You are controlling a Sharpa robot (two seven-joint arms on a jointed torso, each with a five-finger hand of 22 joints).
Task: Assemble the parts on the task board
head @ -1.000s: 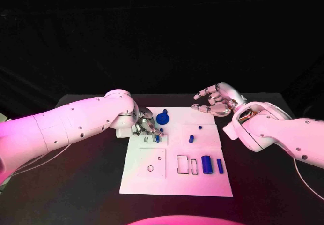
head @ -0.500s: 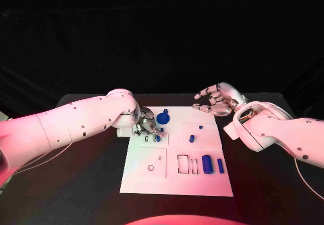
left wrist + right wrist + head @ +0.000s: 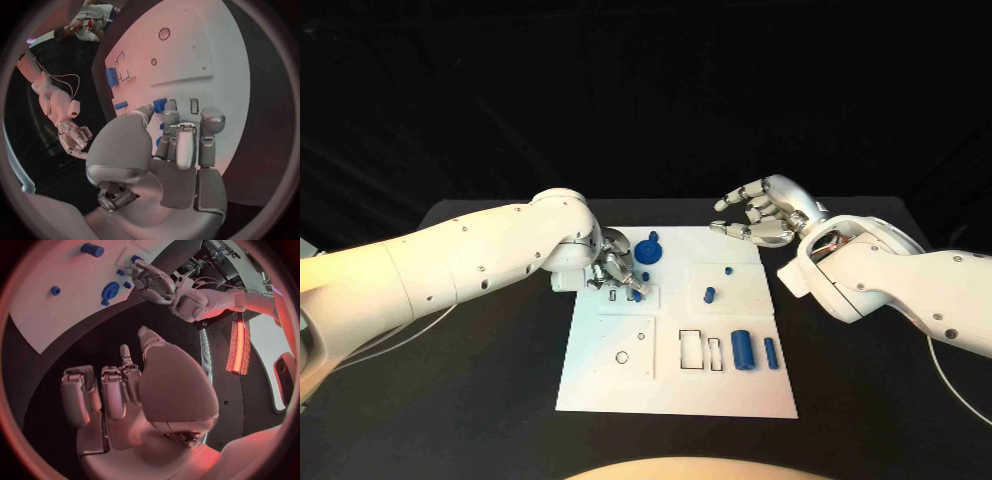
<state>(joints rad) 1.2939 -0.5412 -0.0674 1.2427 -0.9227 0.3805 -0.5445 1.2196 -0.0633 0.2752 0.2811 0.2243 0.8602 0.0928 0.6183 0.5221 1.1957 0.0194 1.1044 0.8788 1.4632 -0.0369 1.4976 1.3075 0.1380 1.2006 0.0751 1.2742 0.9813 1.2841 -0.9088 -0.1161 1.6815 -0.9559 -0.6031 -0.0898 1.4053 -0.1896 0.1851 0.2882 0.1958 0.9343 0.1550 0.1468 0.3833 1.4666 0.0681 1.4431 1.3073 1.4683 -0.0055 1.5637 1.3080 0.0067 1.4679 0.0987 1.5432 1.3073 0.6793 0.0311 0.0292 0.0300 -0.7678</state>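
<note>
Head view: left hand (image 3: 615, 270) low over task board (image 3: 678, 385) near its far left corner, fingers bunched, close to small blue part (image 3: 636, 293) above board surface. Right hand (image 3: 762, 222) hangs above worktop (image 3: 473, 400) just past board's far right corner, fingers half curled, holding nothing.

Left wrist view: fingertips (image 3: 177, 131) slightly apart near blue part (image 3: 160, 105) beside small slots.

Right wrist view: right hand (image 3: 134, 400) loosely curled, nothing in it, over dark worktop (image 3: 75, 355); blue round part (image 3: 110, 291) stands on board.

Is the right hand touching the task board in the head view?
No, the right hand hovers with its fingers apart beyond the far right corner of the task board, holding nothing.
</note>
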